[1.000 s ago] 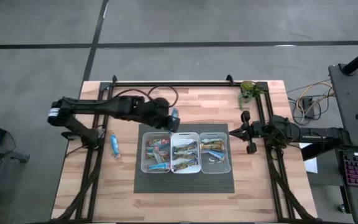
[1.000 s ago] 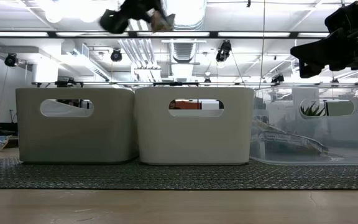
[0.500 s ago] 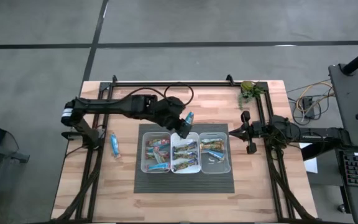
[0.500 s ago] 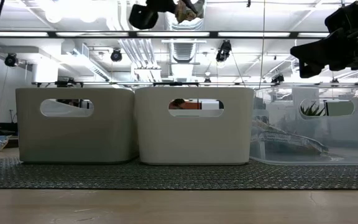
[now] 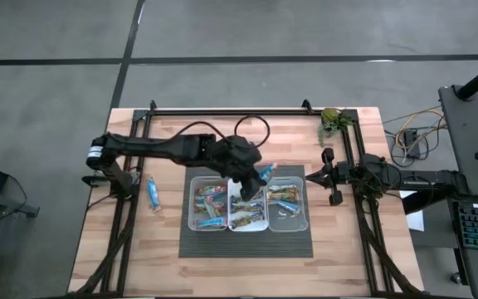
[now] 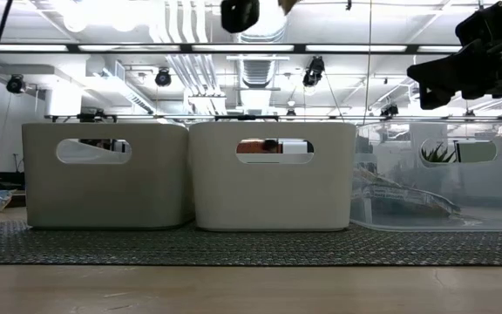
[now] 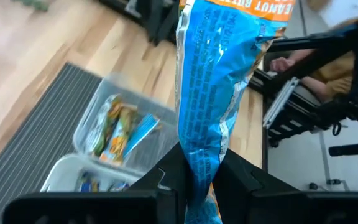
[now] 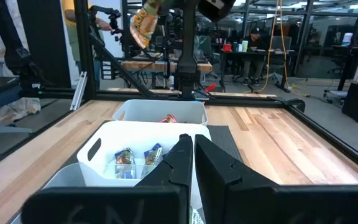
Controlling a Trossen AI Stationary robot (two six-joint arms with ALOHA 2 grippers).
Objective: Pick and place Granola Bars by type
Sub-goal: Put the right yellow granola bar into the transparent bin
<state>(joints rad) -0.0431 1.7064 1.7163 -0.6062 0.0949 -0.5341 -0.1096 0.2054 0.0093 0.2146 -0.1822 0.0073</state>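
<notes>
Three bins sit side by side on the dark mat [image 5: 247, 241]: left bin [image 5: 209, 203], middle bin [image 5: 247, 204], right clear bin [image 5: 288, 203], each holding granola bars. Left gripper [image 5: 258, 176] hangs above the middle and right bins' far edge, fingers clamped on a blue-wrapped granola bar [image 7: 213, 93], held upright. One blue bar [image 5: 153, 192] lies on the table left of the mat. Right gripper [image 5: 309, 175] waits closed, empty, beside the right bin. Green plant [image 5: 333, 120] at far right corner.

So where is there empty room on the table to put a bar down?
Bare wood lies along the near edge in front of the mat, along the far edge behind the bins, and left of the mat around the loose blue bar. It is crowded over the bins, where the left gripper holds a blue bar.
</notes>
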